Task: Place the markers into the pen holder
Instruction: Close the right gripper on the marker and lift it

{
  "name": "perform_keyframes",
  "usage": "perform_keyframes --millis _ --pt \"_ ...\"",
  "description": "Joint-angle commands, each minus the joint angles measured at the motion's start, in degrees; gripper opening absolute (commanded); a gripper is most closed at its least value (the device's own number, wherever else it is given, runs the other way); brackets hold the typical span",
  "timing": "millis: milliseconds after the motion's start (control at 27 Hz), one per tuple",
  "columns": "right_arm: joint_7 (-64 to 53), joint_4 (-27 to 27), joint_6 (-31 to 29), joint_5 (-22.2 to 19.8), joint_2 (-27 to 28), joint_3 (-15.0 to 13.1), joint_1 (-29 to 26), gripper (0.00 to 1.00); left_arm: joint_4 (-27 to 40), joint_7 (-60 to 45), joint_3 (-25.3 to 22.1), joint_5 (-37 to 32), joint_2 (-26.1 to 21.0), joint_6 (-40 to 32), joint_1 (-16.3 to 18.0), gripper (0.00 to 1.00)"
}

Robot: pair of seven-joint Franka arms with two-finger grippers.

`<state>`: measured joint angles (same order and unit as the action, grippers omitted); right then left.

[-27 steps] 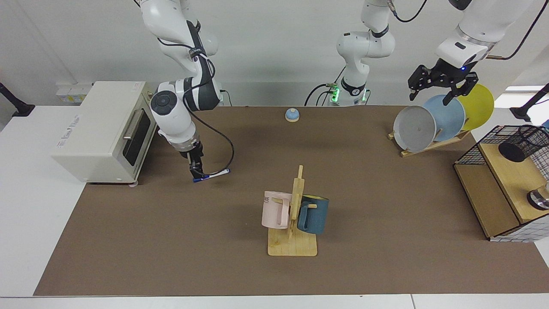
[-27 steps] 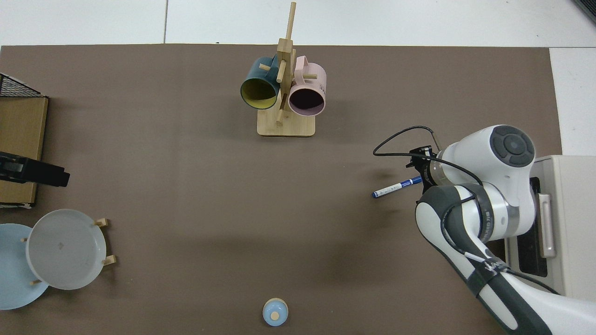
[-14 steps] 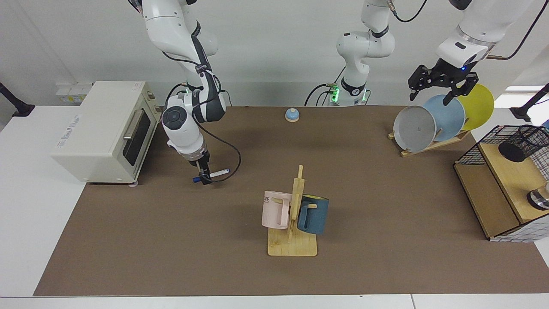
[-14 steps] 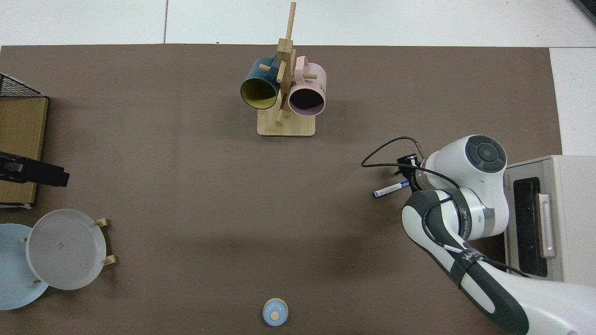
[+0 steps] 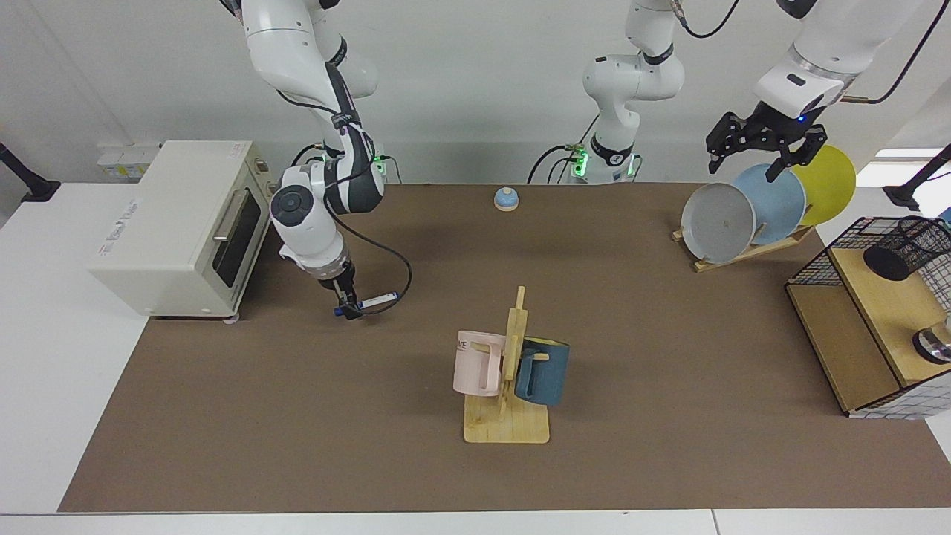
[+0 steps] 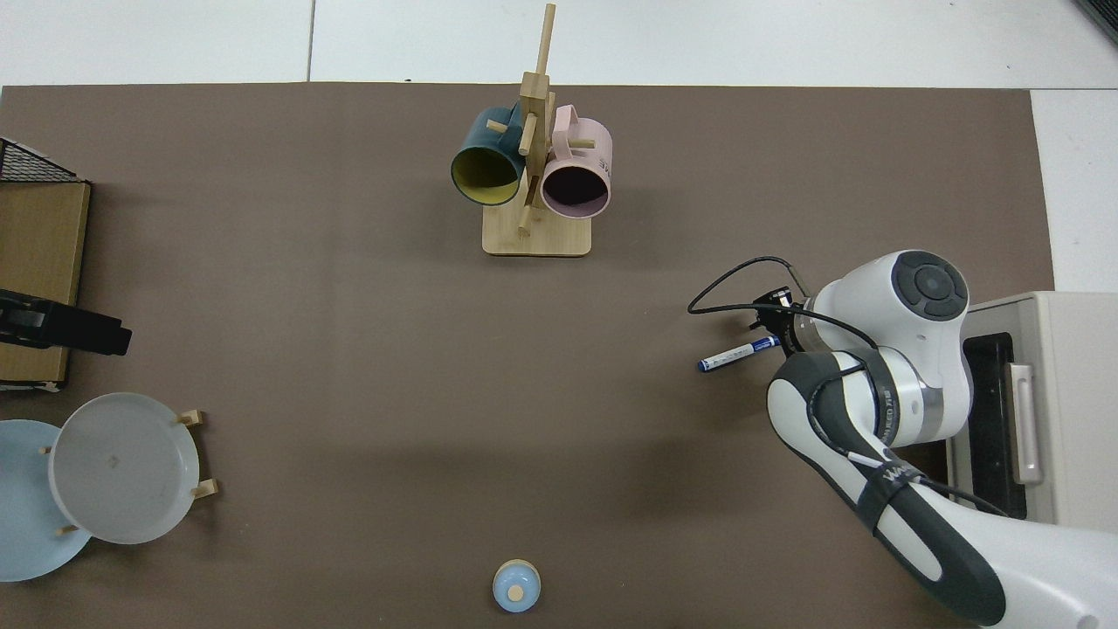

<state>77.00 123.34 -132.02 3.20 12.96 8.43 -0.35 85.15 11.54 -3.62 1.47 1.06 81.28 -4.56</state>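
Right gripper [image 5: 345, 306] was closing on the marker [image 5: 375, 300] near its blue cap, barrel lying level and sticking out sideways from the fingers, pen holder [image 5: 908, 247] well apart on the wooden shelf [image 5: 869, 327], left gripper [image 5: 752, 154] waited spread above the plates [image 5: 769, 202].

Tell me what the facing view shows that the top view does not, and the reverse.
Only the facing view shows the pen holder on the shelf and the yellow plate. Only the top view shows the mugs' mouths. Both show the marker at the right gripper, the toaster oven and the bell.
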Motion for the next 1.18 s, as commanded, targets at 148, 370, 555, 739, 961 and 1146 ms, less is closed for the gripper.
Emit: perform_keyframes --millis 148,370,555,739,961,1146 --pt "-1.33 -0.11 -3.07 0.23 0.84 0.62 -1.06 0.61 2.74 0.42 0.28 -0.33 2.28 0.46 0.52 1.0" --pt "-0.71 -0.29 -2.98 0.23 1.02 0.63 -0.71 0.38 2.91 0.42 0.28 -0.42 2.28 0.46 0.52 1.0" --pt "-0.71 -0.38 -2.89 0.23 0.93 0.63 -0.53 0.19 3.0 0.42 0.28 -0.42 2.37 0.46 0.52 1.0" --pt "-0.71 -0.47 -2.28 0.58 0.4 0.63 -0.53 0.0 3.0 0.42 0.28 -0.33 2.37 0.46 0.43 1.0" --pt "-1.33 -0.81 3.51 0.66 -3.72 0.63 -0.97 0.0 2.91 0.33 0.28 -0.24 2.37 0.55 0.43 1.0" --pt "-1.41 -2.83 10.81 0.75 -8.21 0.63 -0.27 0.0 2.91 0.33 0.37 0.11 2.37 0.63 0.43 1.0"
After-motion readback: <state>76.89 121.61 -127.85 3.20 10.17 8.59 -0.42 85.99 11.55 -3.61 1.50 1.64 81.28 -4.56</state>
